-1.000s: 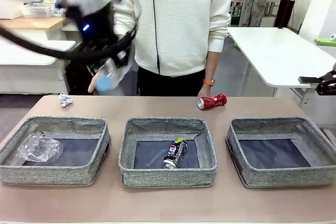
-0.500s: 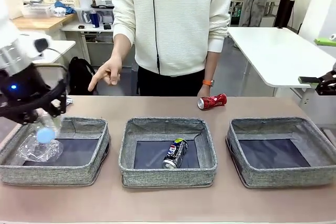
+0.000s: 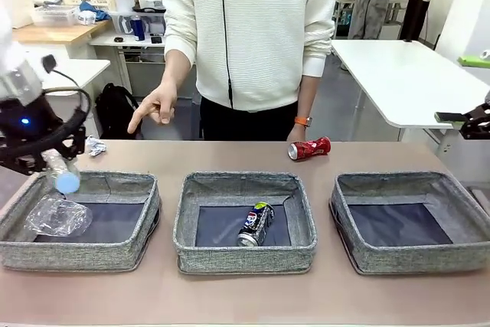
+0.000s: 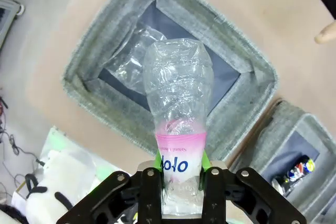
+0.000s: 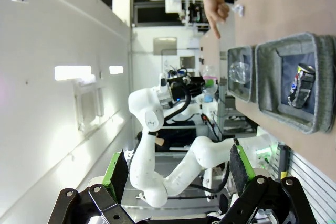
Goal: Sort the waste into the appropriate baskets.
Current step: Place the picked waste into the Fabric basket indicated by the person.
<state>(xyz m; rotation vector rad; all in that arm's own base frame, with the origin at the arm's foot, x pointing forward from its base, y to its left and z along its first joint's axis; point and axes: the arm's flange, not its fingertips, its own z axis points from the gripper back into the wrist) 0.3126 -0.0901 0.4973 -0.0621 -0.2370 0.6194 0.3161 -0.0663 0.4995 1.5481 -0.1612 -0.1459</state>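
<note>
The left gripper (image 3: pixel 50 160) pinches the small clear bottle (image 3: pixel 61 174) and holds it above the far left part of the left basket (image 3: pixel 84 254), its light blue end tilted downward. In the left wrist view the gripper (image 4: pixel 180 167) presses its green pads against the bottle (image 4: pixel 178 93) at the pink label, which bears blue letters. The clear body past the label is crumpled and dented. Beneath it, in the basket (image 4: pixel 100 114), lies the clear plastic wrapper (image 4: pixel 128 59), crumpled on the dark bottom.

The middle basket (image 3: pixel 245 258) holds the dark blue Pepsi can (image 3: pixel 255 223), lying on its side. The right basket (image 3: pixel 413 258) sits to its right. On the far side of the tabletop (image 3: pixel 230 296) lies the crushed red can (image 3: pixel 309 148), and far left is the crumpled white paper ball (image 3: pixel 95 145). The person's hand (image 3: pixel 153 107) points downward above the far edge.

The right gripper (image 5: pixel 177 171) is spread wide, holding nothing.
</note>
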